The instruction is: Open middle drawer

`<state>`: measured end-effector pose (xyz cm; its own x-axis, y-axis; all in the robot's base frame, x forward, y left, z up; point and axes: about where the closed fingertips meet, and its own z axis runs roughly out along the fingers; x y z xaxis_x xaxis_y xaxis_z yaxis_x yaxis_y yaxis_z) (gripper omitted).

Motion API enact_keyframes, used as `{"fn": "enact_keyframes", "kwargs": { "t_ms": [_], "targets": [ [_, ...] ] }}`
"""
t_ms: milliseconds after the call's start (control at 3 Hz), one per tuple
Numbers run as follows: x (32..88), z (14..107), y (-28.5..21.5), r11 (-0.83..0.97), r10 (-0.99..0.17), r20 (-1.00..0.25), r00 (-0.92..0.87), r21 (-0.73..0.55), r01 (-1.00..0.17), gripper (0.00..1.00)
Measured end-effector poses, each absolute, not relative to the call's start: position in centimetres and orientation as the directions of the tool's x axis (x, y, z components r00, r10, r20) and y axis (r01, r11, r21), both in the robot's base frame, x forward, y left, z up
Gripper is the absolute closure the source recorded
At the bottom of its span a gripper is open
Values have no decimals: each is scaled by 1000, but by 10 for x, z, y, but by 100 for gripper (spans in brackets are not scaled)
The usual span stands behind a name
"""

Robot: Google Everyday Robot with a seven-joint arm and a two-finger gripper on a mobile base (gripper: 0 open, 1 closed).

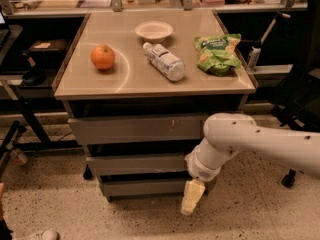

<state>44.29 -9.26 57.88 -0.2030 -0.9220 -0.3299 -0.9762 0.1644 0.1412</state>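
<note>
Just below the middle drawer (135,164), the jaws hang.

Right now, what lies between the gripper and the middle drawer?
Nothing, in the camera view: the gripper hangs just below the middle drawer, at its right end.

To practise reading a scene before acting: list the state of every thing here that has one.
middle drawer: shut
top drawer: shut
bottom drawer: shut
bottle: lying on its side
bowl: upright, empty
gripper: low by bottom drawer's right end, pointing down
</note>
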Motion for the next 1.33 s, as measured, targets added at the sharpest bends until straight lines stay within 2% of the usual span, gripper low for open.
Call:
{"fn": "enact_keyframes", "kwargs": {
  "t_ms": [333, 667, 1000, 1333],
  "targets": [
    [476, 500, -85, 237, -874, -380, -302, 207, -949, 0],
    [479, 497, -85, 240, -871, -384, -306, 209, -948, 0],
    [486, 488, -80, 238, -870, -403, -285, 163, -957, 0],
    [517, 481, -76, 260, -864, -425, -268, 77, -962, 0]
  ]
}}
